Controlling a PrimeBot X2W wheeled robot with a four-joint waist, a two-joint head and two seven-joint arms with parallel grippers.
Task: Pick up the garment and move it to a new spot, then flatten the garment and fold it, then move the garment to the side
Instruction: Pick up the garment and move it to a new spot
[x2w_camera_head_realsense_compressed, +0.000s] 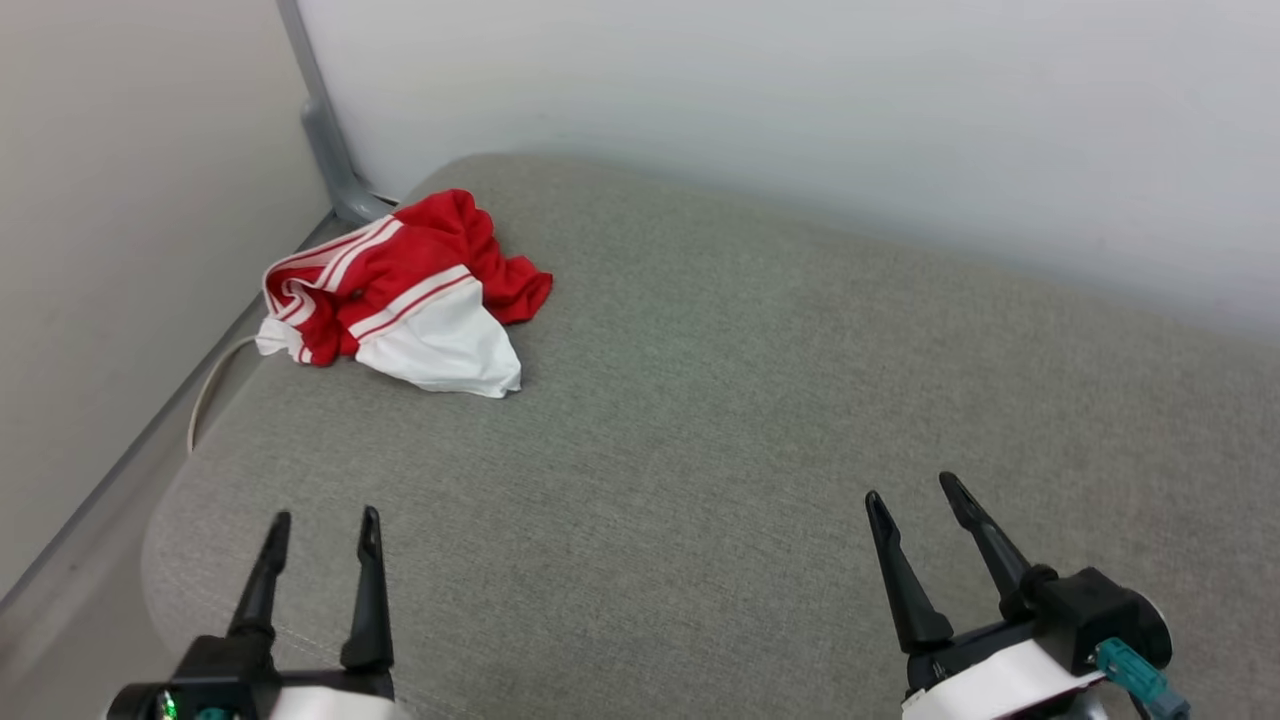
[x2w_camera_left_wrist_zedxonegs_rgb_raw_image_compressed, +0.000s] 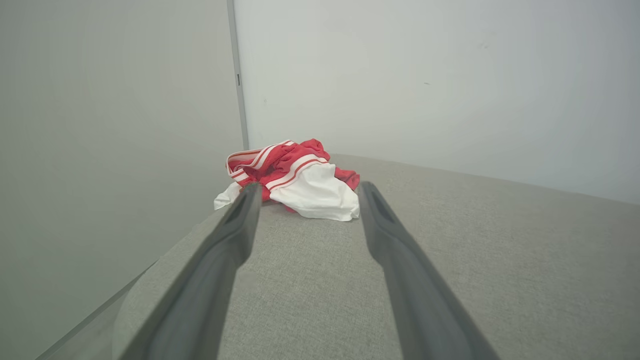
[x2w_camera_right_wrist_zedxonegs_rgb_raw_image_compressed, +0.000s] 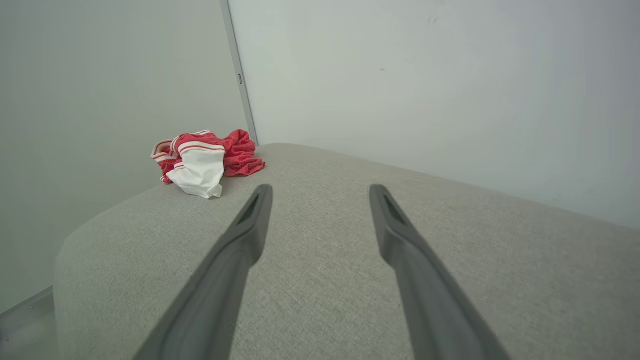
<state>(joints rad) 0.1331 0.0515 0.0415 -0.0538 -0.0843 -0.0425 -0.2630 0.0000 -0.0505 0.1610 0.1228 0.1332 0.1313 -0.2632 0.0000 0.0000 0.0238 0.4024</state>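
Red-and-white garment (x2w_camera_head_realsense_compressed: 400, 295) lies crumpled at the far left corner of the grey cushion (x2w_camera_head_realsense_compressed: 750, 420), seemingly overhanging its edge; I hold left gripper (x2w_camera_head_realsense_compressed: 325, 513) and right gripper (x2w_camera_head_realsense_compressed: 908, 486) spread wide, empty, well short of it.

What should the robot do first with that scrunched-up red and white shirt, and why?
Probably reach the left gripper forward to the garment. It lies crumpled near the far left corner of the grey cushion, straight ahead of that open gripper; the right gripper, also open and empty, sits farther away.
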